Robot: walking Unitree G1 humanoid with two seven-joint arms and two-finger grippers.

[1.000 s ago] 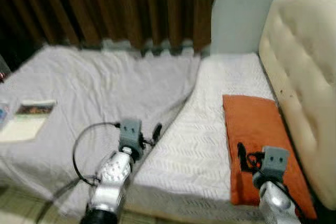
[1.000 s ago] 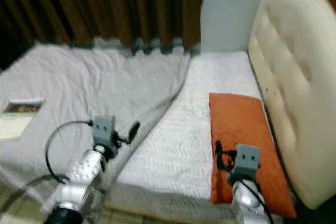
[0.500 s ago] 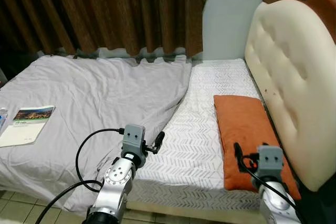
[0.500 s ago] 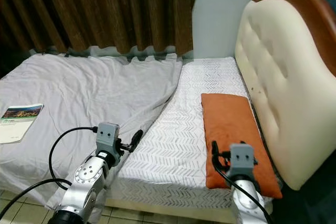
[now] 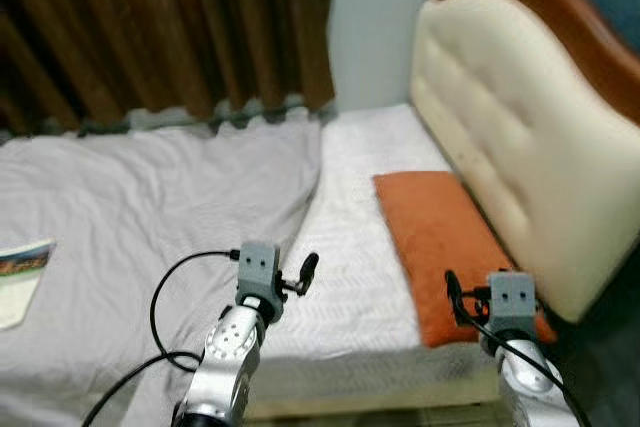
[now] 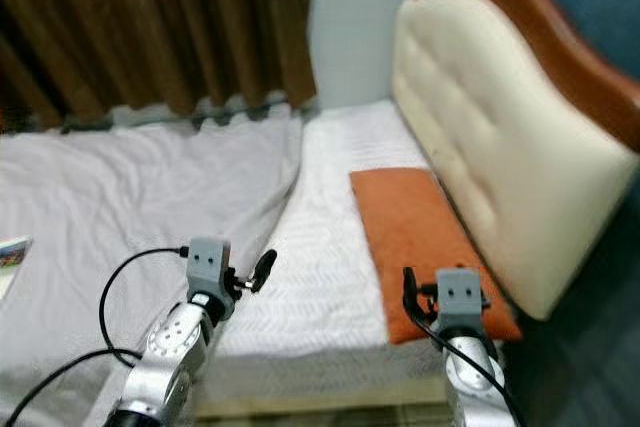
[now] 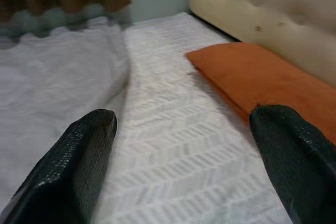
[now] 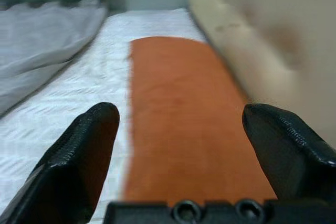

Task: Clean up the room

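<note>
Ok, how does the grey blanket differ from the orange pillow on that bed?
The grey blanket is rumpled and spread over the robot's left side of the bed; the orange pillow lies flat and smooth on the right, beside the cream headboard. The blanket covers a wide area, while the pillow is a narrow rectangle. Both rest on the white patterned sheet, and neither gripper touches them.

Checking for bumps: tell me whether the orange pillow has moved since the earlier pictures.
No. The flat orange fabric pillow still lies along the padded cream headboard; only the camera turned.
</note>
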